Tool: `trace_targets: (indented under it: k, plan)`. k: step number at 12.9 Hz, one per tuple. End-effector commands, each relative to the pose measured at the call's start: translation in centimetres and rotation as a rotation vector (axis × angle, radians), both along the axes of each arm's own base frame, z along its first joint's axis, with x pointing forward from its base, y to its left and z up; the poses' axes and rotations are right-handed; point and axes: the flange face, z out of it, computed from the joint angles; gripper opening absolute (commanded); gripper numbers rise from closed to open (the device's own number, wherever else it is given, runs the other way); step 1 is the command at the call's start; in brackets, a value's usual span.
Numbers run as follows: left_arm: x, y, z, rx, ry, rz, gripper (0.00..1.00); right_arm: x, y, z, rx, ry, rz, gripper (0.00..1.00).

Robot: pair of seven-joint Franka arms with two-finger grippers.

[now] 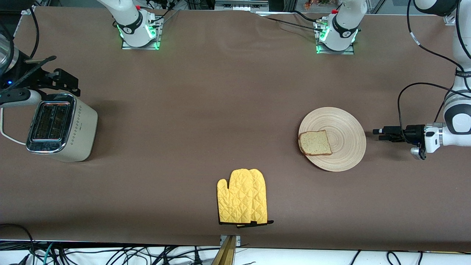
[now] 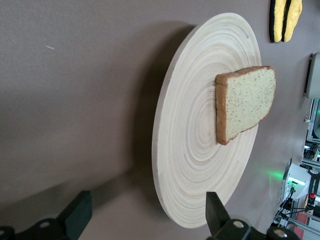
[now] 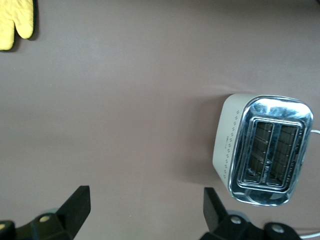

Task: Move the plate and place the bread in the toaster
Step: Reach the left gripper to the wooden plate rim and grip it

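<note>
Left gripper (image 1: 376, 134) fingers apart, level with the plate (image 1: 344, 154) rim at the left arm's end. Bread (image 1: 315, 142) lies on plate. Right gripper (image 3: 145, 205), spread, hangs above toaster (image 1: 60, 127). Plate move judged pending; rim grasp needed next.

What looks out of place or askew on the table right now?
Little stands out. The bread lies off-centre on the plate, overlapping the rim toward the right arm's end. The toaster stands upright, both slots empty. The oven mitt lies flat. Both grippers are open, holding nothing.

Bare table between toaster (image 1: 62, 127) and plate (image 1: 340, 121) (mitt (image 1: 243, 197) nearer camera).
</note>
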Motion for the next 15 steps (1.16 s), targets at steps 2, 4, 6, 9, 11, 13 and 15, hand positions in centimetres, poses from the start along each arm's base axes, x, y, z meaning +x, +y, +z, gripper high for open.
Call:
trace_targets:
  k: [2,4,6,9,11,13,15]
  plan:
    - [0.9,-1.6,-0.8,-0.056,-0.040,0.008,1.00,0.2,-1.4,0.4,0.047,-0.001,-0.033,1.00]
    - [1.1,-2.6,-2.4,-0.103,-0.071,-0.010,0.99,0.1,-1.0,0.5,0.048,-0.003,-0.029,1.00]
    - [1.7,-4.6,-3.1,-0.091,-0.100,-0.049,0.97,0.0,-0.4,0.5,0.035,0.003,-0.005,1.00]
    - [1.7,-5.0,-3.2,-0.106,-0.157,-0.106,0.09,-0.1,-0.3,0.1,0.032,0.015,-0.001,1.00]
    - [1.4,-5.0,-4.8,-0.116,-0.138,-0.101,0.00,-0.3,-0.3,-0.3,0.028,0.041,0.001,1.00]
    - [1.4,-4.7,-4.8,-0.115,-0.139,-0.094,0.00,-0.1,-0.6,-1.2,0.017,0.068,-0.002,1.00]
    - [1.6,-4.5,-4.6,-0.113,-0.144,-0.093,0.00,-0.1,-0.6,-1.6,0.015,0.083,-0.002,1.00]
